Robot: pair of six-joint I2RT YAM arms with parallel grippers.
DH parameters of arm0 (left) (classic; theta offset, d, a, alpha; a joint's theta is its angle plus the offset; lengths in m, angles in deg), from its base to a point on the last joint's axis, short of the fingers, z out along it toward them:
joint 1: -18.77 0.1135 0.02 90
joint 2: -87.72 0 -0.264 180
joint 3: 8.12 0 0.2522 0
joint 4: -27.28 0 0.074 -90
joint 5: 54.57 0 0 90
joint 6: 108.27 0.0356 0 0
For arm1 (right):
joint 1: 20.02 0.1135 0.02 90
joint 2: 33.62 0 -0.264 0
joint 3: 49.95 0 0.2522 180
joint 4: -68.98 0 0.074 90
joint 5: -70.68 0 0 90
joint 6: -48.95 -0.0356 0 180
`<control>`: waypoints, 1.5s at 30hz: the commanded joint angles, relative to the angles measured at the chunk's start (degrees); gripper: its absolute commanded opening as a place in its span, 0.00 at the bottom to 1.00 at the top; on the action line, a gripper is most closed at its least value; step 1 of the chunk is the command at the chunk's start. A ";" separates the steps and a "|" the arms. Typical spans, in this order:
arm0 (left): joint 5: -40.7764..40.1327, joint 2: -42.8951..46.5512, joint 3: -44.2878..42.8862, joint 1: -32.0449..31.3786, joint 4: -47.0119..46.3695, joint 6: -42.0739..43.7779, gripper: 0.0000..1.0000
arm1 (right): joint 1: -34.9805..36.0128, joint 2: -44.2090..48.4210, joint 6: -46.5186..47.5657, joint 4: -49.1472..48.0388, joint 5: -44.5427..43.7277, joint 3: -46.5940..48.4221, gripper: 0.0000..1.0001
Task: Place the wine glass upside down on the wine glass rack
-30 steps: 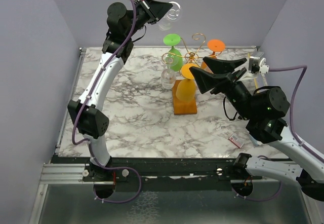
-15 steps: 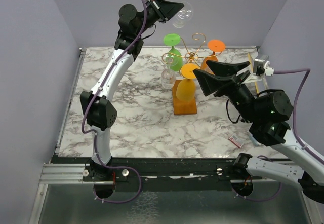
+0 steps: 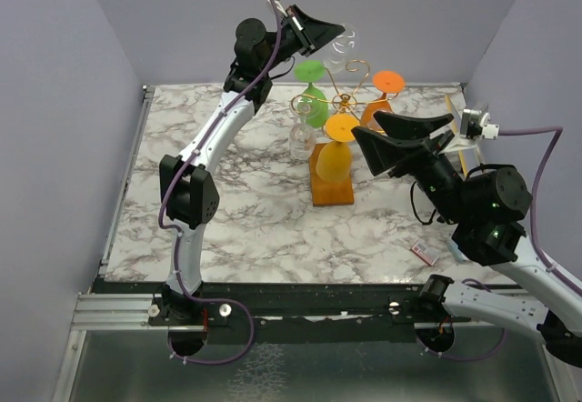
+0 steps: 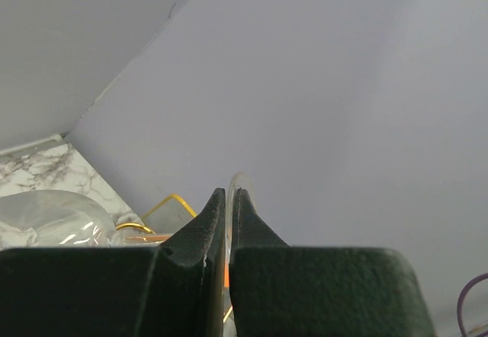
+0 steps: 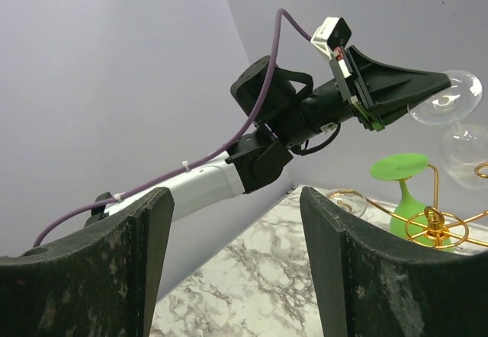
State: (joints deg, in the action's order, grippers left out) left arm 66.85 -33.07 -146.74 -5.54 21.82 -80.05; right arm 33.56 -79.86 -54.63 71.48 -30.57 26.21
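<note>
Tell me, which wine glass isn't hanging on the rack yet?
The clear glass pinched in the left gripper, held in the air. The green one, orange ones and second clear one already hang from the rack.

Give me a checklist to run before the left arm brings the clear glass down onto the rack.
1. Grip: the left gripper is shut on the clear glass. Ok.
2. Glass upside down: its bowl sticks out sideways from the gripper. Not ok.
3. Free hook: a gold curl at the back of the rack looks bare. Ok.
4. Glass lined up with that curl: the glass is high near the rack's back, but depth is unclear from these views. Cannot tell.
5. Right gripper out of the way: it is open, empty and off to the rack's right. Ok.
</note>
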 commanded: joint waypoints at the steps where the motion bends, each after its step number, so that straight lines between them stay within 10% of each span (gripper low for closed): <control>1: -1.52 1.93 3.41 -0.59 -3.97 -2.28 0.00 | 0.38 1.03 -0.74 1.13 -1.58 -0.86 0.72; 45: -8.71 4.96 6.42 -7.35 5.46 -1.98 0.00 | 0.36 1.57 -1.36 0.10 -2.79 -1.48 0.70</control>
State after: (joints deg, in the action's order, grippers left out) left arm 59.52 -28.55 -137.65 -11.86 30.43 -81.86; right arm 33.56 -79.29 -55.66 72.07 -31.92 25.55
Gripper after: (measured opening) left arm 0.017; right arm 0.704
